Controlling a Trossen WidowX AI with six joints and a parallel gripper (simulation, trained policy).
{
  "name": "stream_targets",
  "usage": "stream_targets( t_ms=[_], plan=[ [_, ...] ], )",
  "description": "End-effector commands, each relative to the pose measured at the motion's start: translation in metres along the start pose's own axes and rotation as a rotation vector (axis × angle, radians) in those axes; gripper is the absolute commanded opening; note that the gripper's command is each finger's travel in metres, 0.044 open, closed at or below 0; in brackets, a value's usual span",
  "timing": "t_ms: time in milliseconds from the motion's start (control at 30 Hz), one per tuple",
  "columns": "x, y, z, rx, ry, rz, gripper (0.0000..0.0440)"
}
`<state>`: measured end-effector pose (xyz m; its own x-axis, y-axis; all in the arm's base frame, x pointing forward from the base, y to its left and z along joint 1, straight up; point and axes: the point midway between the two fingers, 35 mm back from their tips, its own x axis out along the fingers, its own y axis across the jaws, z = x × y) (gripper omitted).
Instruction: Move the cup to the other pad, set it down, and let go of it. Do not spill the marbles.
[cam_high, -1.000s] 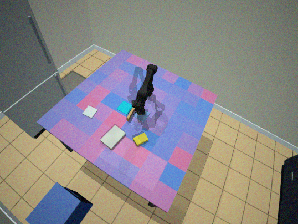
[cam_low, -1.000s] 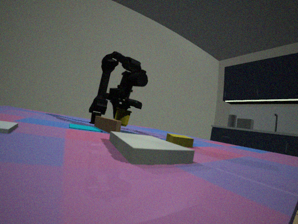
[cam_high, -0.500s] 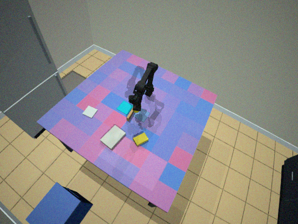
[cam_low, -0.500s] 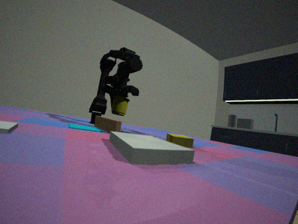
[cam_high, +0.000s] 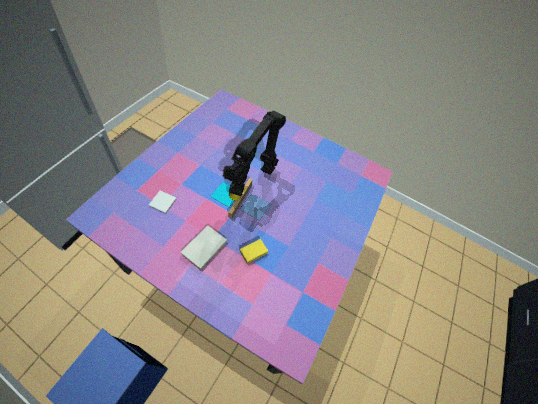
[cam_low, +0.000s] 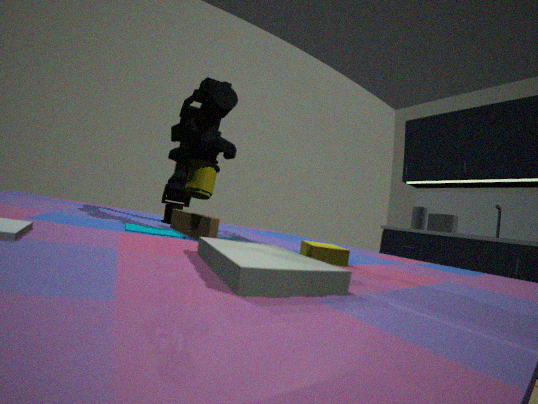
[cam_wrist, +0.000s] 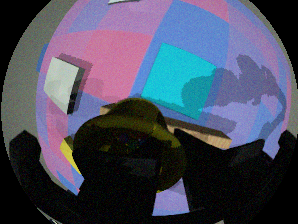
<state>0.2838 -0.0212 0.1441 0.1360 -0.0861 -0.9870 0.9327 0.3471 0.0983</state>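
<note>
You have the end effector (cam_high: 236, 191) (cam_low: 201, 164) (cam_wrist: 168, 132) closed on the yellow cup (cam_high: 235, 196) (cam_low: 201, 181) (cam_wrist: 132, 117), and it is holding this cup in the air, above the surface (cam_high: 300, 250) (cam_low: 150, 325) (cam_wrist: 115, 65). In the exterior view, you can see that the cup leans a little, with its lower end free of any support.

Inside the cup, the wrist view shows you some small coloured spots, which seem to be the marbles (cam_wrist: 132, 142); it is too dark there for you to count them.

Lower than the end effector, a wooden bar (cam_high: 240, 199) (cam_low: 195, 225) (cam_wrist: 200, 132) lies between the two pads. In the top view, the cyan pad (cam_high: 221, 194) (cam_low: 152, 230) (cam_wrist: 180, 80) is just to the left of the end effector, and the cup appears near its edge that faces the bar. The grey-blue pad (cam_high: 256, 207) is to the right and lower in that same view, across the bar from the end effector, with the arm's shadow falling on it.

Farther from the end effector, you find the large pale slab (cam_high: 204, 247) (cam_low: 280, 262) (cam_wrist: 62, 85) and the yellow block (cam_high: 254, 251) (cam_low: 325, 253) (cam_wrist: 70, 155), both below it in the top view. The small white tile (cam_high: 162, 201) (cam_low: 14, 228) is well apart, to its left.

Cup lifted and shifted

The yellow cup (cam_high: 235, 196) (cam_low: 201, 181) (cam_wrist: 128, 142) is higher now, apparently over the wooden bar (cam_high: 240, 198) (cam_low: 195, 223) (cam_wrist: 200, 134), nearer the cyan pad (cam_high: 220, 194) (cam_low: 152, 230) (cam_wrist: 177, 80).
</note>
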Motion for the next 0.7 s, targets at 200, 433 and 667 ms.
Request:
stream_targets(
  t_ms=[200, 433, 667],
  plan=[
    [0.010, -0.006, 0.024, 0.057, -0.038, 0.031, 0.0009],
    [0.024, -0.013, 0.038, 0.095, -0.055, 0.038, 0.0006],
    [0.040, -0.022, 0.046, 0.124, -0.065, 0.037, 0.0010]
  ],
)
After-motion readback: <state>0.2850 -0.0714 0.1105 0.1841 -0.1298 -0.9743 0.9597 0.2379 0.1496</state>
